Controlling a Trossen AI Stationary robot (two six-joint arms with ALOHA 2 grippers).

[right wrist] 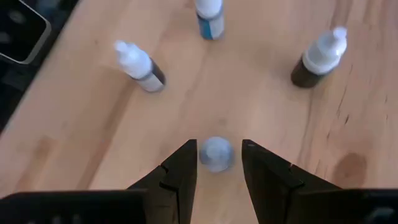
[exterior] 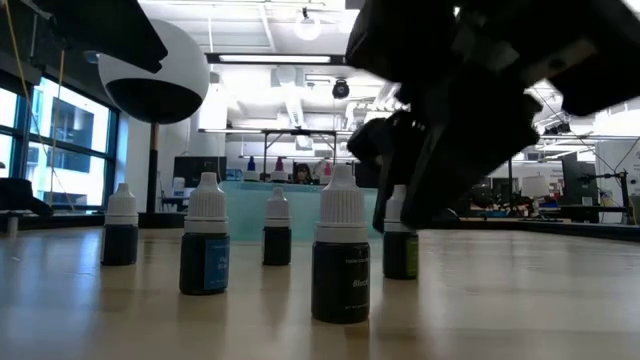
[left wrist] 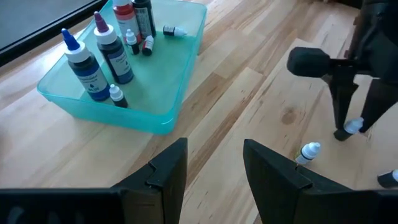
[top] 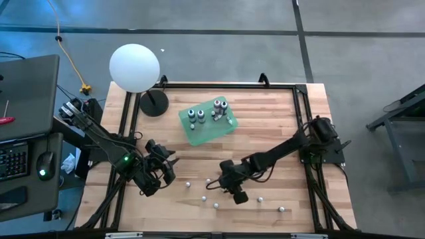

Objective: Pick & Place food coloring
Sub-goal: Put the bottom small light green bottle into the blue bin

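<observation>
Several tiny food coloring bottles with whitish caps stand on the wooden table near its front edge. My right gripper points down there, open. Its fingers stand on either side of one upright bottle, which also shows in the left wrist view; I cannot tell whether they touch it. More bottles, some larger, stand and lie in the green tray. My left gripper is open and empty above the table's left front, facing the tray.
A white sphere lamp on a black round base stands at the far left corner. Loose bottles stand close around my right gripper. Two more are toward the right front.
</observation>
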